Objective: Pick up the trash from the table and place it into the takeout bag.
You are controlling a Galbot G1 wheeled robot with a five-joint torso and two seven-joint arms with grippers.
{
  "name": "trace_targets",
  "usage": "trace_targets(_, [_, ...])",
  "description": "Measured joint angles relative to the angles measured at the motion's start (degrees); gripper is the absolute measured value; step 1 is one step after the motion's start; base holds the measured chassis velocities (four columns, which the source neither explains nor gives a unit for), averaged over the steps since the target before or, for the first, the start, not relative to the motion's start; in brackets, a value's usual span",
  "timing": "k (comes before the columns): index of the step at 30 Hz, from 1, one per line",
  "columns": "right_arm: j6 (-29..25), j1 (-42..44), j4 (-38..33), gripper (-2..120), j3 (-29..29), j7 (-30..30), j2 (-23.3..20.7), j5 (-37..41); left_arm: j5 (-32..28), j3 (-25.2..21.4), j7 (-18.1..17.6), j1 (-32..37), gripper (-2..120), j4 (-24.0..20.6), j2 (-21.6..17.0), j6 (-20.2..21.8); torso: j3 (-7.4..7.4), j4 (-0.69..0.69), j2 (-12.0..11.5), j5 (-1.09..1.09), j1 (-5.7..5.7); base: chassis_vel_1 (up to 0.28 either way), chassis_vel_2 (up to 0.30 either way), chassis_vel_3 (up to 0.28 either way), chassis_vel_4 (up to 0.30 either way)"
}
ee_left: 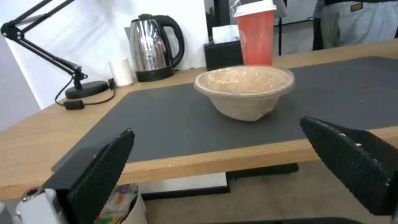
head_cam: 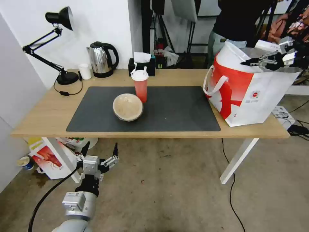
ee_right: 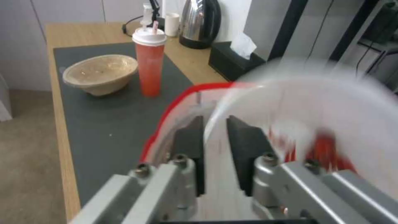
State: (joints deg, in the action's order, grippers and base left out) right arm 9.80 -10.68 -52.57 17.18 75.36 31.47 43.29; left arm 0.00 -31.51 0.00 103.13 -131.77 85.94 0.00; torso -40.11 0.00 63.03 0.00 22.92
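White bowl [ee_right: 315, 102], blurred, seemingly beside right pincer [ee_right: 215, 137], over takeout bag [head_cam: 248, 87]

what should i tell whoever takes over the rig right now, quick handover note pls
Right gripper: over the open mouth of the takeout bag, fingers opening to release the white plastic bowl, which is blurred, red inside.
Left gripper: open, empty, low in front of the table edge, facing the beige paper bowl.
Takeout bag stands at the table's right end.
Still on the dark mat: paper bowl and, just behind it, the red drink cup.
Done: nothing visibly in the bag yet.
Left: finish releasing the white bowl, then bag the paper bowl and cup.
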Motion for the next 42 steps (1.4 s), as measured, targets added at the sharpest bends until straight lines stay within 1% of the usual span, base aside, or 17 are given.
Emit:
trace_targets(1, [0.0, 0.0, 0.0, 15, 0.0, 0.0, 0.0, 0.0, 0.0, 0.0, 0.0, 0.0, 100, 0.0, 0.0, 0.0, 0.00, 0.00, 0.0, 0.00, 0.00, 0.000, 0.000, 0.000, 0.000])
trace_targets(3, [0.0, -0.2, 0.0, 37, -0.1, -0.1, 0.0, -0.6, 0.0, 0.0, 0.0, 0.0, 100, 0.0, 0.0, 0.0, 0.00, 0.00, 0.0, 0.00, 0.00, 0.000, 0.000, 0.000, 0.000])
trace_targets(5, [0.0, -0.3, 0.0, 40, -0.1, -0.2, 0.0, -0.6, 0.0, 0.0, 0.0, 0.0, 100, 0.0, 0.0, 0.0, 0.00, 0.00, 0.0, 0.01, 0.00, 0.000, 0.000, 0.000, 0.000])
trace_targets(7, [0.1, -0.7, -0.1, 52, 0.0, -0.5, 0.0, -0.6, 0.0, 0.0, 0.0, 0.0, 100, 0.0, 0.0, 0.0, 0.00, 0.00, 0.0, 0.00, 0.00, 0.000, 0.000, 0.000, 0.000])
trace_targets(10, [0.1, -1.0, -0.2, 59, 0.1, -0.9, 0.0, -0.6, 0.0, 0.0, 0.0, 0.0, 100, 0.0, 0.0, 0.0, 0.00, 0.00, 0.0, 0.00, 0.00, 0.000, 0.000, 0.000, 0.000])
trace_targets(13, [0.1, -1.9, -0.1, 75, 1.0, -1.2, 0.1, -0.5, 0.0, 0.0, 0.0, 0.0, 100, 0.0, 0.0, 0.0, 0.00, -0.01, 0.0, 0.00, 0.00, 0.000, 0.000, 0.000, 0.000])
trace_targets(15, [0.1, -2.1, -0.1, 76, 1.1, -1.2, 0.1, -0.5, 0.0, 0.0, 0.0, 0.0, 100, 0.0, 0.0, 0.0, 0.00, -0.01, 0.0, 0.00, 0.00, 0.000, 0.000, 0.000, 0.000])
trace_targets(17, [0.1, -2.3, 0.0, 86, 1.3, -1.3, 0.2, -0.5, 0.0, 0.0, 0.0, 0.0, 100, 0.0, 0.0, 0.0, 0.00, 0.00, 0.0, 0.00, 0.00, 0.000, 0.000, 0.000, 0.000])
trace_targets(19, [0.1, -2.3, 0.0, 86, 1.3, -1.3, 0.2, -0.5, 0.0, 0.0, 0.0, 0.0, 100, 0.0, 0.0, 0.0, 0.00, 0.00, 0.0, 0.00, 0.00, 0.000, 0.000, 0.000, 0.000])
trace_targets(21, [0.1, -2.7, 0.0, 99, 1.5, -1.5, 0.3, -0.3, 0.0, 0.0, 0.0, 0.0, 100, 0.0, 0.0, 0.0, 0.00, 0.00, 0.0, 0.00, 0.00, 0.000, 0.000, 0.000, 0.000])
trace_targets(28, [0.1, -2.8, -2.8, 100, 1.1, -2.9, 0.1, 2.9, 0.0, 0.0, 0.0, 0.0, 100, 0.0, 0.0, 0.0, 0.00, 0.00, 0.0, 0.00, 0.00, 0.000, 0.000, 0.000, 0.000])
trace_targets(34, [-0.3, -1.6, -5.8, 100, -2.0, -6.4, -0.7, 7.4, 0.0, 0.0, 0.0, 0.0, 100, 0.0, 0.0, 0.0, 0.00, 0.01, 0.0, -0.01, 0.00, 0.000, 0.000, 0.000, 0.000])
trace_targets(36, [-0.4, 0.0, -7.9, 100, -3.5, -9.1, -1.7, 10.4, 0.0, 0.0, 0.0, 0.0, 100, 0.0, 0.0, 0.0, 0.00, 0.00, 0.0, -0.01, 0.00, 0.000, 0.000, 0.000, 0.000])
trace_targets(37, [-1.4, 4.3, -11.7, 100, -7.6, -13.6, -3.0, 14.6, 0.0, 0.0, 0.0, 0.0, 100, 0.0, 0.0, 0.0, 0.00, -0.01, 0.0, 0.00, 0.00, 0.000, 0.000, 0.000, 0.000])
trace_targets(38, [-1.4, 4.3, -11.7, 100, -7.6, -13.6, -3.0, 14.6, 0.0, 0.0, 0.0, 0.0, 100, 0.0, 0.0, 0.0, 0.00, -0.01, 0.0, 0.00, 0.00, 0.000, 0.000, 0.000, 0.000])
trace_targets(41, [-3.0, 11.3, -20.3, 100, -12.6, -22.7, -5.1, 21.3, 0.0, 0.0, 0.0, 0.0, 100, 0.0, 0.0, 0.0, 0.00, -0.01, 0.0, 0.03, 0.00, 0.000, 0.000, 0.000, 0.000])
trace_targets(42, [-3.0, 11.3, -20.3, 100, -12.6, -22.7, -5.1, 21.3, 0.0, 0.0, 0.0, 0.0, 100, 0.0, 0.0, 0.0, 0.00, -0.01, 0.0, 0.03, 0.00, 0.000, 0.000, 0.000, 0.000])
